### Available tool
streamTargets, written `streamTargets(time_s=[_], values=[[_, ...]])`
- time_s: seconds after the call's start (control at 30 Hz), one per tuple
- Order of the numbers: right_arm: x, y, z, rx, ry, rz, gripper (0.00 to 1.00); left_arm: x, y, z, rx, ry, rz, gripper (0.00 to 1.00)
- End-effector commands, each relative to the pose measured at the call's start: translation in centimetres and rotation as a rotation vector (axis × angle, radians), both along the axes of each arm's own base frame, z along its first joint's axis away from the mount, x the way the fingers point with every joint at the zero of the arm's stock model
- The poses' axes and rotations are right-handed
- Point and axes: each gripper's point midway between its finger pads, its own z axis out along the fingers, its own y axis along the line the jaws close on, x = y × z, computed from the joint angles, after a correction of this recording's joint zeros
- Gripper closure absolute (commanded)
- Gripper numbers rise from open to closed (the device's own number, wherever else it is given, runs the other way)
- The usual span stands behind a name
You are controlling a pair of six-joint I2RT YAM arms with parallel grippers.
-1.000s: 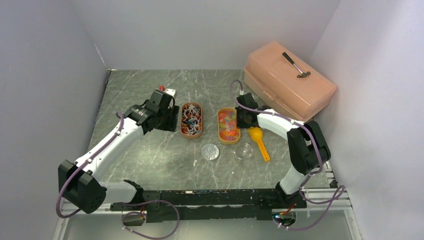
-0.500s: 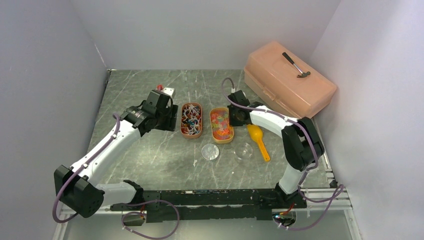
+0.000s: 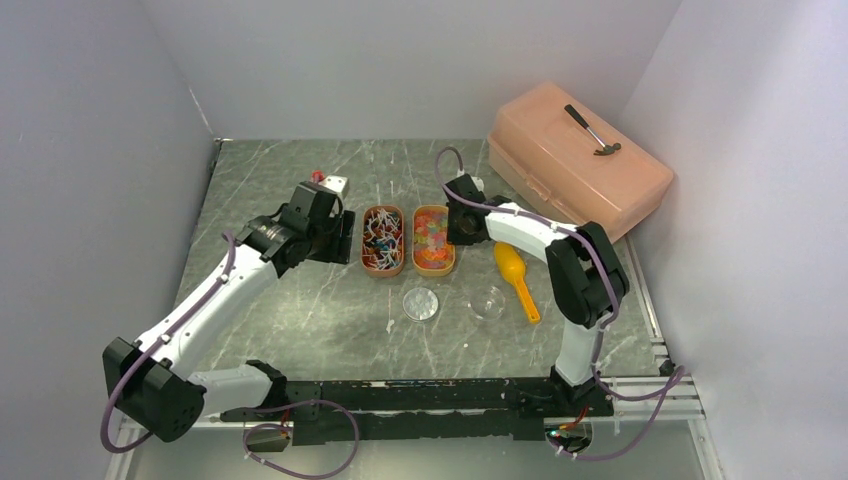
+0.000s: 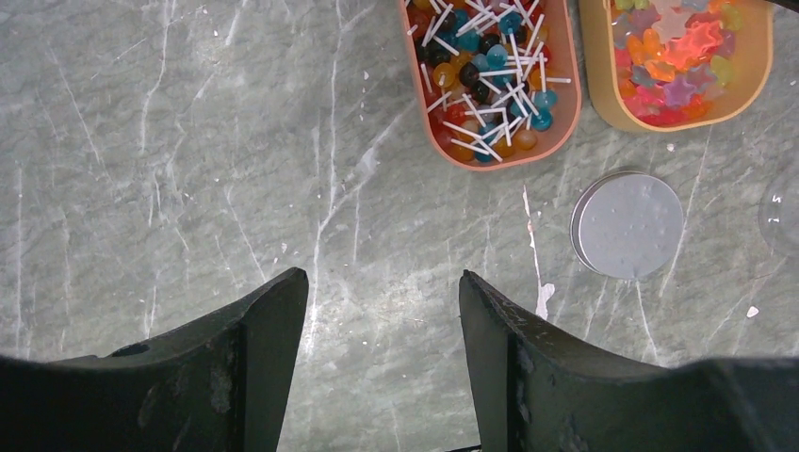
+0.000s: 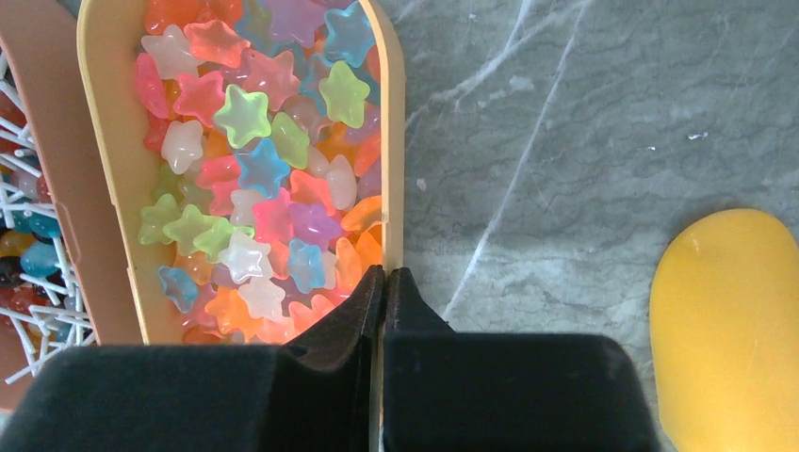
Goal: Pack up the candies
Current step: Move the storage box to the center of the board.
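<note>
The candies lie in two oval trays side by side. Star-shaped gummies (image 5: 254,188) in orange, pink, yellow, green and blue fill a yellow tray (image 3: 433,262). Small round sweets on white sticks (image 4: 495,71) fill a pink tray (image 3: 383,268). My right gripper (image 5: 384,273) is shut on the yellow tray's right wall (image 5: 393,141); in the top view it (image 3: 458,225) is at that tray's right side. My left gripper (image 4: 383,278) is open and empty over bare table, just left of the pink tray (image 3: 345,238).
A round white lid (image 3: 420,303) and a clear cup (image 3: 487,302) lie in front of the trays. An orange-yellow scoop (image 3: 515,275) lies right of them, also in the right wrist view (image 5: 730,320). A peach toolbox (image 3: 578,165) with a hammer (image 3: 592,130) stands back right.
My right gripper has moved left with the yellow tray in its grip, so it now lies right beside the pink tray. The left arm has barely shifted.
</note>
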Motion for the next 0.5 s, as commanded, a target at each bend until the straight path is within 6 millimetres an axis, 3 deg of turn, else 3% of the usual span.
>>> streamTargets(time_s=[0.0, 0.07, 0.17, 0.27, 0.47], values=[[3.1, 1.9, 3.7, 0.096, -0.115, -0.046, 1.00, 0.2, -0.3, 1.2, -0.033, -0.051, -0.009, 0.35], [3.1, 2.0, 4.0, 0.104, -0.120, -0.042, 1.00, 0.1, -0.2, 1.3, -0.032, -0.055, -0.007, 0.35], [2.9, 1.9, 4.4, 0.104, -0.130, -0.036, 0.82, 0.1, -0.2, 1.4, -0.036, -0.058, -0.009, 0.35], [2.7, 1.6, 5.0, 0.102, -0.137, -0.033, 0.73, 0.1, -0.2, 1.5, -0.036, -0.060, -0.009, 0.35], [1.2, 0.9, 7.7, 0.094, -0.172, -0.005, 0.65, -0.1, -0.3, 1.8, -0.045, -0.069, -0.014, 0.35]])
